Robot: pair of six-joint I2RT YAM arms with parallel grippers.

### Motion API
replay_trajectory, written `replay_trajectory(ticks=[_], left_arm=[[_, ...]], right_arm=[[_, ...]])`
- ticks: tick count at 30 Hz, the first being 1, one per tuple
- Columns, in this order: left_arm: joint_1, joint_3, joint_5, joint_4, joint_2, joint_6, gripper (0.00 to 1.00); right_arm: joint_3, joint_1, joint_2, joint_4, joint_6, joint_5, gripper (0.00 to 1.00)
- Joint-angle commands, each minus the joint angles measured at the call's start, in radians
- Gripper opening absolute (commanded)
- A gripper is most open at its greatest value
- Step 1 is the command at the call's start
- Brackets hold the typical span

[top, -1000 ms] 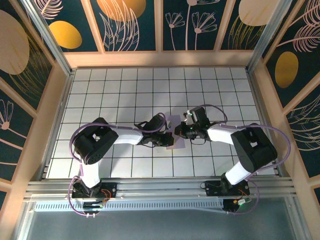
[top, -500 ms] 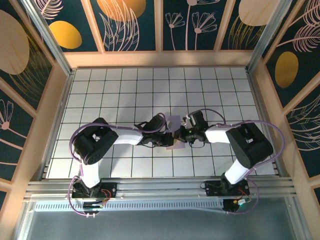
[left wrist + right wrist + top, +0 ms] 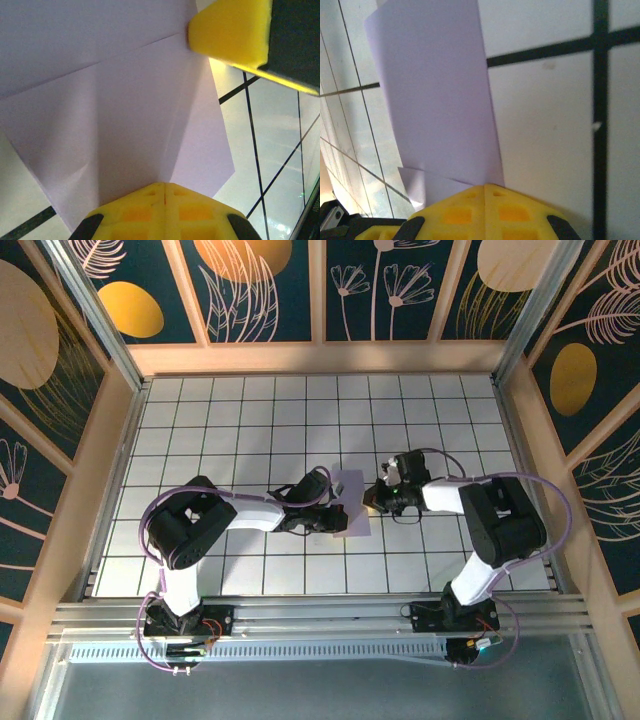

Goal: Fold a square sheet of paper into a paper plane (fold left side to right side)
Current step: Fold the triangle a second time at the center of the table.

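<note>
Lavender sheet of paper (image 3: 350, 498) lies on the white tiled table (image 3: 250, 420), about mid-table, between the two arms. It is folded narrower than square, long axis running away from the bases, far end tipped slightly left.

Left gripper (image 3: 333, 516) reaches in from the left, its tip over the sheet's near-left part. In the left wrist view its yellow fingers (image 3: 135, 210) are pressed together, seam down the middle, tips on the paper. A crease runs up from the seam and a diagonal flap edge crosses the top. Cannot tell if any paper is caught between the fingers. A yellow fingertip (image 3: 227, 30) on a black body sits at the sheet's far-right edge, overlapping it in view; contact unclear.

Right gripper (image 3: 373, 500) is just beside the sheet's right edge, pointing left. In the right wrist view its fingers are also closed, seam centred. A long lavender strip runs up from the tips, a small flap corner beside them at lower left. Pinching or just touching: cannot tell.
</note>
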Motion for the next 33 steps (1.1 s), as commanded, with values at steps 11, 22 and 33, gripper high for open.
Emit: replay_trajectory(ticks=[11,22,33], left_arm=[[0.005,-0.032,-0.014,-0.092,-0.004,-0.009,0.02],[0.006,0.016,0.014,-0.075,-0.024,-0.021,0.02],[0.022,0.118,0.039,-0.123,0.015,0.025,0.03]], right_arm=[[-0.047,0.072,-0.134,-0.002,0.071,0.045,0.0],[-0.019,0.123,-0.006,0.035,0.082,0.076,0.0],[-0.052,0.121,0.025,-0.044,0.05,0.109,0.0]])
